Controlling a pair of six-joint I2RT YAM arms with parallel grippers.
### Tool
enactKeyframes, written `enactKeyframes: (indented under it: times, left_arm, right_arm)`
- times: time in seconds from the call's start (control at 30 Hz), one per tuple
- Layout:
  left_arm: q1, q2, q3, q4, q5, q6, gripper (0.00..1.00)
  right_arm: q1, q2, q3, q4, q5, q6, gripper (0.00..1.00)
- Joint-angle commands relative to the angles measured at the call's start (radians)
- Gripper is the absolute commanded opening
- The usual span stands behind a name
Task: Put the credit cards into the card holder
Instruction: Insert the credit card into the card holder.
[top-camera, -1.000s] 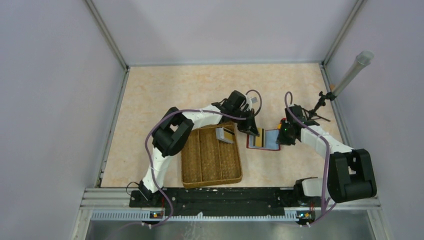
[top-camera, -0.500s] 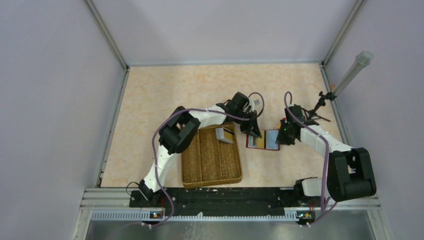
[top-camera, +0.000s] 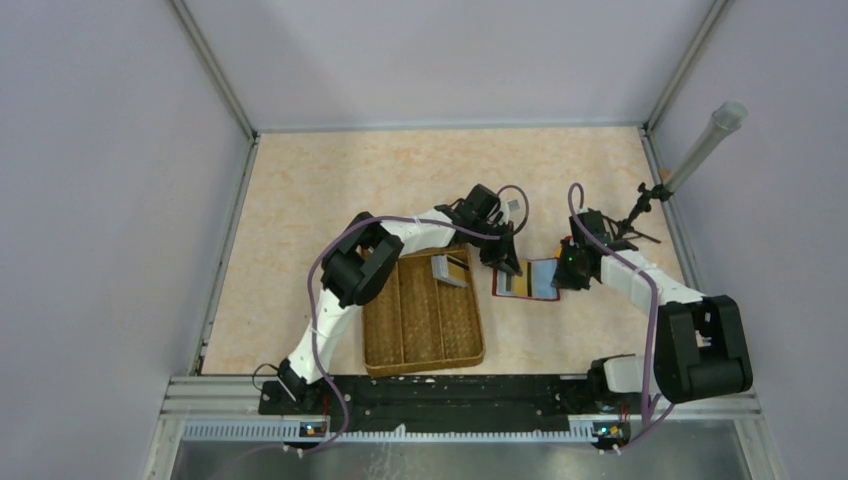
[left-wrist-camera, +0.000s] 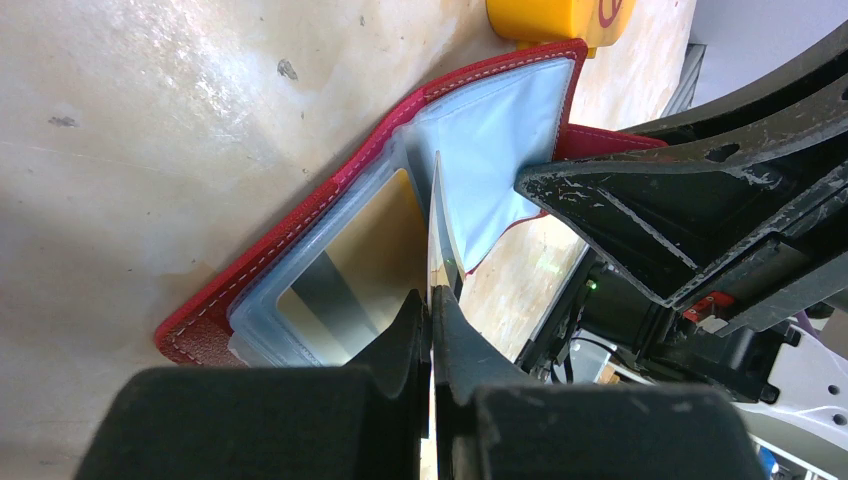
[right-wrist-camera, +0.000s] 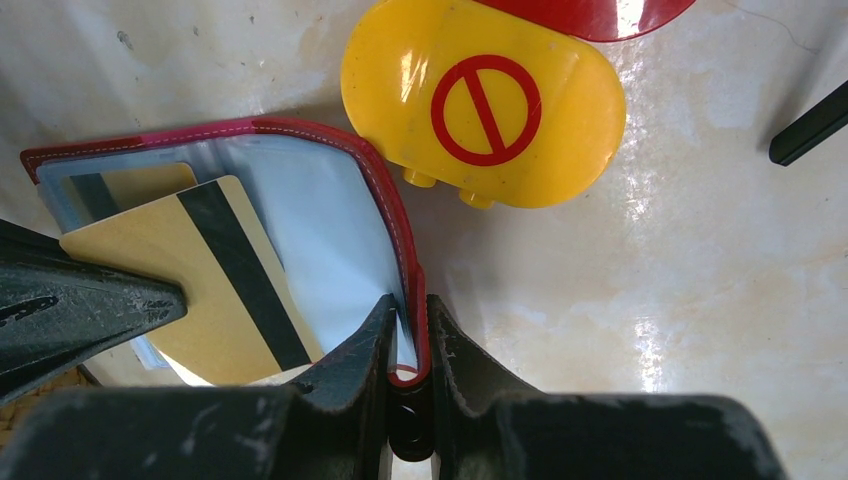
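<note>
The red card holder lies open on the table, pale blue slots up; it also shows in the left wrist view and the right wrist view. My left gripper is shut on a gold credit card with a black stripe, seen edge-on in the left wrist view, its far end over the holder's blue slots. Another gold card sits inside a slot. My right gripper is shut on the holder's right edge. More cards lie in the woven tray.
A brown woven divided tray stands left of the holder. A round yellow object with a red sign lies just behind the holder. A black stand with a grey tube is at the back right corner.
My left gripper has moved a little toward the holder with the card since a second ago. The right gripper and the holder have stayed put.
</note>
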Motion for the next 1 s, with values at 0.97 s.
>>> enactKeyframes:
  times: [0.97]
  left_arm:
    - [-0.017, 0.025, -0.022, 0.068, -0.039, -0.022, 0.00]
  right_arm:
    - [-0.008, -0.010, -0.018, 0.037, -0.059, -0.001, 0.00]
